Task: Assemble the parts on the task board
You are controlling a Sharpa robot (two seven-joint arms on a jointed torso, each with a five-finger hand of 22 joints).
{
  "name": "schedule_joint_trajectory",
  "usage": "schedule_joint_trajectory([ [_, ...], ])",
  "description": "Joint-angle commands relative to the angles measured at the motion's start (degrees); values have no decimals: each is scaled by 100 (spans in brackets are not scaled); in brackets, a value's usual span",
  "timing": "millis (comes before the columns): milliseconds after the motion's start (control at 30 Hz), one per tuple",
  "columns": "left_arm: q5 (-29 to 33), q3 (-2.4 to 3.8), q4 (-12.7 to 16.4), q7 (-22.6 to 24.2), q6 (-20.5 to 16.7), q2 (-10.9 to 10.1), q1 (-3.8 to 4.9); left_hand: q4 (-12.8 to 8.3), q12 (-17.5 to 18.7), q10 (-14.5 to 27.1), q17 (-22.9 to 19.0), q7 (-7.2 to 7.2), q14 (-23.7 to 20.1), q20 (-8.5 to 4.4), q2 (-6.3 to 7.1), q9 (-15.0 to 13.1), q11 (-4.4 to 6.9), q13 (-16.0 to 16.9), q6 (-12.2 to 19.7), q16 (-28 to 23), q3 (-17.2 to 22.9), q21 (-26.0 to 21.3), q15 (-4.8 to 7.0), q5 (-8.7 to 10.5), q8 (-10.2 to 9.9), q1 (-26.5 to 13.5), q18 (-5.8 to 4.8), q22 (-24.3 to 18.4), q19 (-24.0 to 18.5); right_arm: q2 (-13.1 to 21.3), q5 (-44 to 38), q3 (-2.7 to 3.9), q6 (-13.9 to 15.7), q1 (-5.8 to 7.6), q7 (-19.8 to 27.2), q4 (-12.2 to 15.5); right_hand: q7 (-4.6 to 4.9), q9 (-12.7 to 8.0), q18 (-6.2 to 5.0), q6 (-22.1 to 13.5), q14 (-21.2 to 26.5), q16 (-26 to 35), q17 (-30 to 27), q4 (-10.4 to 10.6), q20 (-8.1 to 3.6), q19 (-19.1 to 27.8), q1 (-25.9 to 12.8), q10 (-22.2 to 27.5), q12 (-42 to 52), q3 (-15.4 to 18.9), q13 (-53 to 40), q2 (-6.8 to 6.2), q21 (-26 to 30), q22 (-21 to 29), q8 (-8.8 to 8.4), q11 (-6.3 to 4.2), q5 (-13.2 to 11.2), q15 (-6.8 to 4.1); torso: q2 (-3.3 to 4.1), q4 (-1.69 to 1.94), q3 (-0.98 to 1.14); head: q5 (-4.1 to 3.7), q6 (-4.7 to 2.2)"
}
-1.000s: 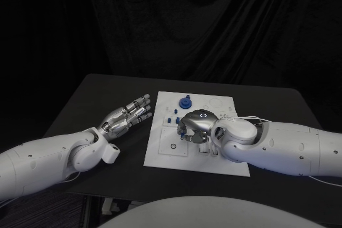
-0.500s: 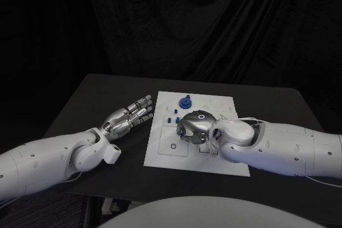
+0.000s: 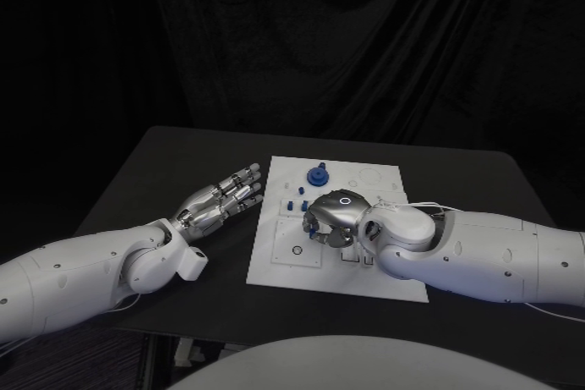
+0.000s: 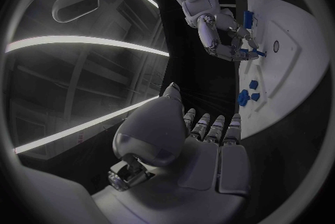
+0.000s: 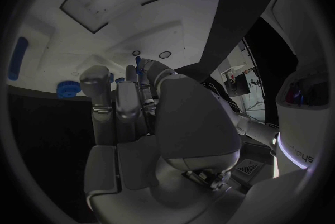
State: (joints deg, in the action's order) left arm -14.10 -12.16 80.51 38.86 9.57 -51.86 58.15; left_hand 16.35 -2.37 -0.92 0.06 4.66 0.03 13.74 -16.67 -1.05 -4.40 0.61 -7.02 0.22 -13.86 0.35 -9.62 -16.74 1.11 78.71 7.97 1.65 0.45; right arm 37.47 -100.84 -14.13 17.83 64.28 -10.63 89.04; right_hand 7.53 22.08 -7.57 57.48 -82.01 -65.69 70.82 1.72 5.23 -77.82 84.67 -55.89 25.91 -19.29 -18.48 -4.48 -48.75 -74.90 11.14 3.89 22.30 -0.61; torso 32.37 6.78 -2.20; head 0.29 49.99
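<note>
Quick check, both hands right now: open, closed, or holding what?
Left hand: open, fingers spread, holding nothing, beside the task board.
Right hand: fingers curled down over the board, pinching a small blue part.

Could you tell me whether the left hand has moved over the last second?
No. The left hand hovers open beside the left edge of the white board, with the same gap to it as in the earlier head pictures.

Two bulky glossy white arms with rounded shells and small dark screw dots, silver metallic left hand [image 3: 217, 200] with segmented fingers, silver domed right hand [image 3: 336, 214] with a small glowing ring, thin white cable looping at the right wrist
</note>
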Motion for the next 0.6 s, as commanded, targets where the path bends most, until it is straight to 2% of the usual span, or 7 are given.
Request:
schedule_joint_trajectory([
  [33, 42, 6, 7, 752, 73, 13, -10, -7, 2, 9, -6, -39, -3, 3, -8, -9, -37, 2, 7, -22, 32, -2, 0, -28, 2, -3, 31, -6, -17, 2, -65, 3, -43, -17, -92, 0, 17, 8, 77, -13, -26, 10, -6, -22, 3, -26, 44, -32, -13, 3, -6, -1, 1, -624, -15, 10, -23, 8, 0, 0, -2, 3, 1],
  [600, 42, 6, 2, 707, 91, 25, -20, -9, 6, 11, -6, -43, -3, 5, -7, -9, -34, 2, 12, -22, 44, -2, -3, -37, 1, 5, 29, -9, -18, -18, -65, 3, -119, -62, -109, -77, 19, 10, 76, -12, -21, 21, -15, -25, 2, -24, 46, -35, -17, 1, -2, -2, 4, -622, -18, 11, -21, 9, 0, -6, 2, 18, 1],
])
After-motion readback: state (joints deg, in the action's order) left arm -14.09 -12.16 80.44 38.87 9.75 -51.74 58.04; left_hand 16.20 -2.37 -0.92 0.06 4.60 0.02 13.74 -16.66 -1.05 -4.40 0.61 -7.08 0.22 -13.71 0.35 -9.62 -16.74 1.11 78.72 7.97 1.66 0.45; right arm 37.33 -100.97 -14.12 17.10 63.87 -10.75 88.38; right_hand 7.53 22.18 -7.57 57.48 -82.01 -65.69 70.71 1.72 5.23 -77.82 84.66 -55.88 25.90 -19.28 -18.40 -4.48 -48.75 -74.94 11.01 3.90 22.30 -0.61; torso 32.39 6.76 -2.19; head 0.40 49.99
